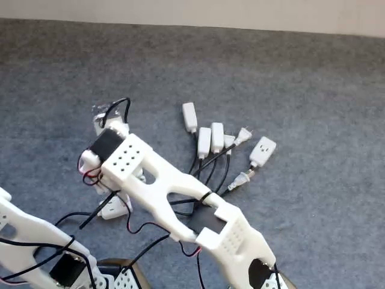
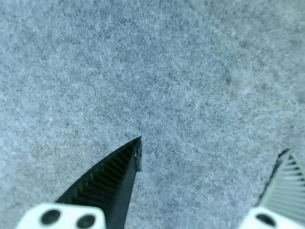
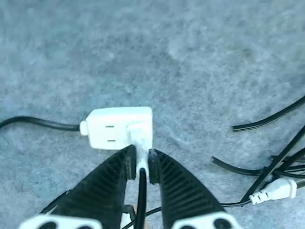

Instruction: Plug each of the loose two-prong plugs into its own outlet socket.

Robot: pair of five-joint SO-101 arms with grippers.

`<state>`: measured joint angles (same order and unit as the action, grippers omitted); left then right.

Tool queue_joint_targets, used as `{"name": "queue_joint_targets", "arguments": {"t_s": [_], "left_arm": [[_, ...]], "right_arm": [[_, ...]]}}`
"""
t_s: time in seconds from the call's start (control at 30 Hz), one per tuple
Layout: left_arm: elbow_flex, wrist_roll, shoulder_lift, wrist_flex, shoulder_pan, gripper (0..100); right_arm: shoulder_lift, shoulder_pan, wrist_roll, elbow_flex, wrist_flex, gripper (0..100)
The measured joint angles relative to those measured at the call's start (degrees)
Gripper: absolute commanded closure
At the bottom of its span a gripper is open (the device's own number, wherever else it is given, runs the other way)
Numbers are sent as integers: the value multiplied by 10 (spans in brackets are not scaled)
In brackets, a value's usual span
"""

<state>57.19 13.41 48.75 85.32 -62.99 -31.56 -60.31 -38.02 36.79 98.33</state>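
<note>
Left pincer (image 2: 212, 145) hangs wide open above bare grey carpet (image 2: 143, 57), holding nothing, its arm (image 1: 30, 235) folded low. Right pincer (image 3: 141, 155), on an arm (image 1: 180, 192) stretched long with the wrist tipped down, is closed on one white plug (image 3: 138, 136) held over the socket block (image 3: 107, 129) just ahead of its tips. Well off to its side lie four more socket blocks (image 1: 204, 141) and two loose plugs (image 1: 240, 179), fanned on black cords (image 1: 210, 171).

no legible text, labels, brand marks or numbers in any view: nothing readable on the white plastic outlet block (image 3: 107, 129), the white two-prong plug (image 3: 139, 138) or the white perforated plastic arm shell (image 1: 180, 186)
</note>
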Motion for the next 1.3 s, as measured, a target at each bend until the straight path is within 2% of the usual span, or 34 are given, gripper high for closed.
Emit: {"name": "queue_joint_targets", "arguments": {"t_s": [0.33,0.8,1.07,1.3], "left_arm": [[0,0,0,0,0,589],[0,0,0,0,0,589],[0,0,0,0,0,589],[0,0,0,0,0,589]], "right_arm": [[0,11,0,0,0,994],[0,-19,0,0,0,994],[0,-64,0,0,0,994],[-1,-62,0,26,0,994]]}}
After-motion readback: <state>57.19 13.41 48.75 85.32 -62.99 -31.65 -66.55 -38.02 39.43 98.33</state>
